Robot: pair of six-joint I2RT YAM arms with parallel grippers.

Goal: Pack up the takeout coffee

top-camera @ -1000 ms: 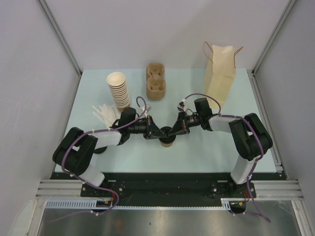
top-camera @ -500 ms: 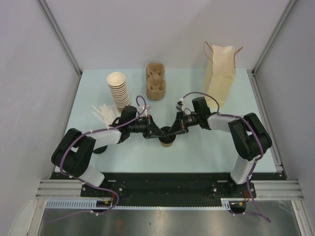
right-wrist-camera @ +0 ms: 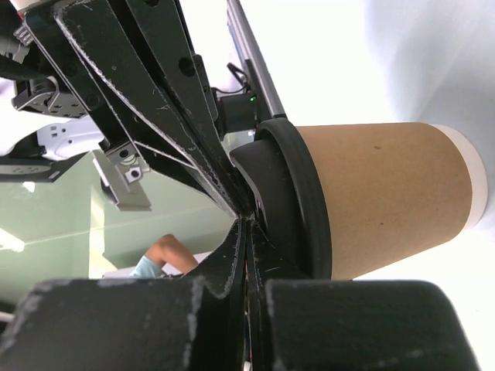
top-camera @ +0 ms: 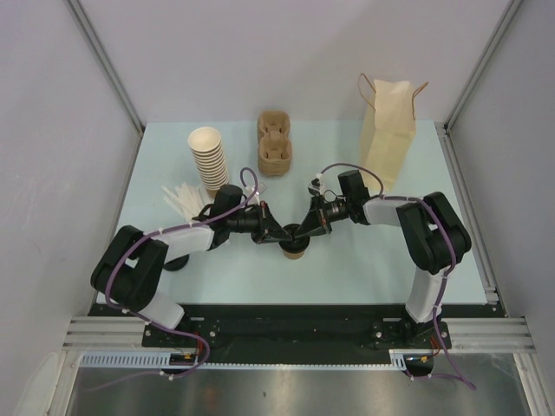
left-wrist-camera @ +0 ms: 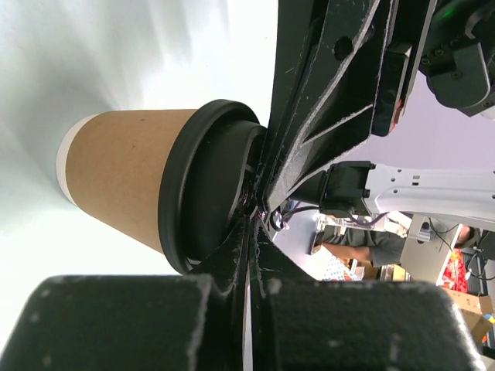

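Left arm (top-camera: 184, 243), right arm (top-camera: 392, 212): black joints, white links, purple cables (top-camera: 347, 167) zip-tied on. Fingers (left-wrist-camera: 329, 93) black plastic, edges scuffed white.

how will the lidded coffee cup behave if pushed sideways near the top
The takeout coffee stands on a base narrower than its top, so a high push probably tips it. Its paper wall likely dents under a hard squeeze. The black lid looks smooth, perhaps slippery.

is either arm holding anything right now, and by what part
Nothing is held: the left gripper and right gripper are both shut, tips against the black lid of the coffee cup.
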